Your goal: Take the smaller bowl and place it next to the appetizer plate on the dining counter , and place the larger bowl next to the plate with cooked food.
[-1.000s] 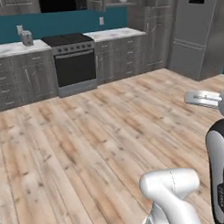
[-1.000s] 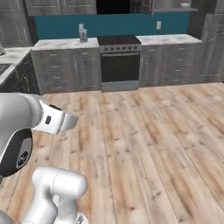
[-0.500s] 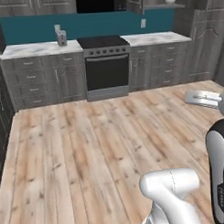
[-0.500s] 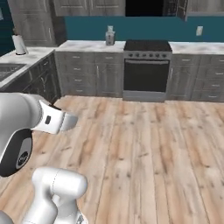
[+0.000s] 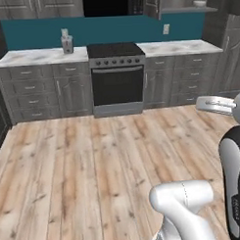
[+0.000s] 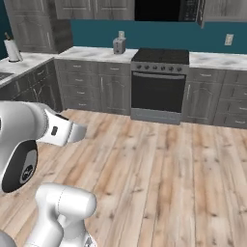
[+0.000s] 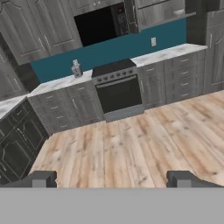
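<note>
Claw empty, fingertips spread wide apart at bottom of hand view, nothing between them; prob. carried that way because there's nothing to grab yet. A small white bowl is on the open wall shelf, top right of left base view; no other bowl, neither plate nor the dining bench can be made out in any frame, so I can't say where they are. Base faces the kitchen wall: stove centre-top of left base view, marble bench w/ grey drawers either side, small canister upper left, teal backsplash behind. Wood floor fills the foreground. Judgement: search/drive phase, task hardly started; arm tucked close to base, likely for travel.
</note>
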